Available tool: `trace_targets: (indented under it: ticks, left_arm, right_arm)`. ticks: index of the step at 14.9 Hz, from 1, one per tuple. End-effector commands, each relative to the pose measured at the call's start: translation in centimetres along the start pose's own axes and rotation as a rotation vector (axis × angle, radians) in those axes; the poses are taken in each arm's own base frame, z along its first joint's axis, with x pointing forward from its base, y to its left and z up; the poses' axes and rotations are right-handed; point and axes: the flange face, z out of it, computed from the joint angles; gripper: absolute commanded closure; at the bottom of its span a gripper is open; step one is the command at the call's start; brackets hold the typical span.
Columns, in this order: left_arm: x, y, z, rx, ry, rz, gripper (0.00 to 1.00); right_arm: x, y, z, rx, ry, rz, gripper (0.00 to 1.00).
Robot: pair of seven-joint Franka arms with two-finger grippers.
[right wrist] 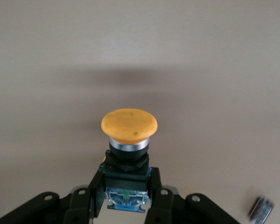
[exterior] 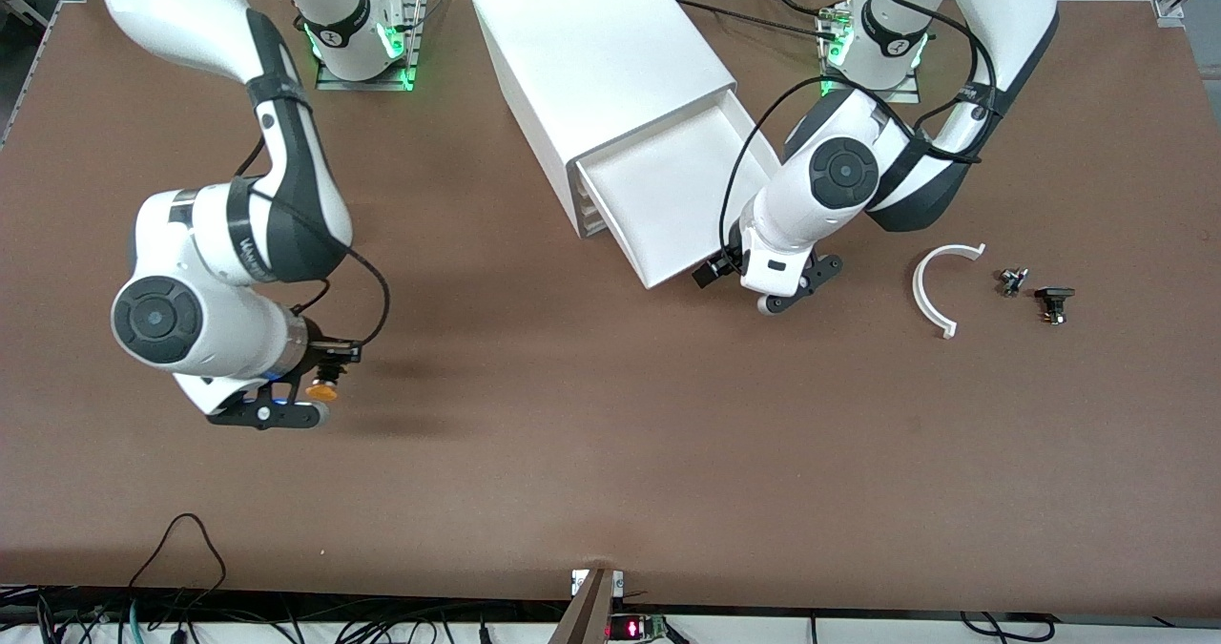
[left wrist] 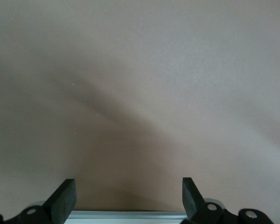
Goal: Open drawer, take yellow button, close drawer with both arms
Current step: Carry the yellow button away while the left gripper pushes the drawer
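The white cabinet [exterior: 591, 62] stands between the arms' bases. Its top drawer [exterior: 668, 196] is pulled far out, and what shows of its inside is bare. My right gripper [exterior: 310, 398] is shut on the button [exterior: 322, 392] high over the table toward the right arm's end. In the right wrist view the gripper [right wrist: 127, 186] clamps the black-and-blue body below the orange cap [right wrist: 129, 126]. My left gripper [exterior: 775, 293] is open and empty, high over the table by the drawer's front corner. In the left wrist view [left wrist: 128, 196] a pale edge [left wrist: 126, 215] lies between its fingers [left wrist: 65, 198].
A white curved piece [exterior: 935, 286] and two small dark parts [exterior: 1013, 280] [exterior: 1054, 302] lie on the table toward the left arm's end. The right wrist view shows a small dark part [right wrist: 261, 208] on the table. Cables hang along the table's near edge.
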Motion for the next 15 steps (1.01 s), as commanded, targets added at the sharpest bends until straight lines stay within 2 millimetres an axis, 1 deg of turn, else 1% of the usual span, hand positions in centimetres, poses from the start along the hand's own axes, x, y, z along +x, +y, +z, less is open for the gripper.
trace_targets:
  ticks: [1,3,4,7,8,9,11,12,13,14,15]
  left_arm:
    - [-1.7,-0.8,-0.4,0.038,0.021,0.012,0.00]
    - [-2.4,-1.1,-0.4,0.068,0.001,0.026,0.00]
    - [-2.9,-1.1,-0.7,0.069,-0.024,0.025,0.00]
    - [-3.9,-1.2,-1.7,0.046,-0.095,0.012,0.00]
    - [-4.7,-1.0,-1.6,0.049,-0.101,0.025,0.00]
    - [-5.1,-1.0,-1.5,0.052,-0.104,0.025,0.00]
    - [-6.2,-1.0,-0.8,0.066,-0.110,0.037,0.00]
    - [-6.1,-1.3,-0.3,0.073,-0.113,0.035,0.00]
    - [-6.2,-1.3,-0.2,0.072,-0.113,0.037,0.00]
    - [-6.4,-1.2,-0.2,0.070,-0.114,0.039,0.00]
    - [-6.3,-1.2,-0.1,0.069,-0.114,0.039,0.00]
  right_arm:
    - [-1.2,5.5,4.0,0.032,0.002,-0.062,1.00]
    - [-1.4,8.4,7.1,0.052,0.000,-0.057,1.00]
    - [-1.7,9.8,9.1,0.086,-0.004,-0.059,1.00]
    - [-2.5,13.1,14.2,0.139,0.013,-0.063,1.00]
    - [-2.7,13.6,15.2,0.135,0.013,-0.059,1.00]
    - [-2.9,13.8,16.0,0.133,0.010,-0.054,1.00]
    - [-3.1,14.0,17.1,0.131,-0.004,-0.049,1.00]
    - [-3.0,14.1,17.3,0.130,-0.007,-0.048,1.00]
    - [-3.0,14.2,17.5,0.130,-0.010,-0.047,0.94]
    - [-3.0,14.4,17.4,0.130,-0.010,-0.044,0.72]
    - [-2.9,14.4,17.2,0.130,-0.010,-0.045,0.17]
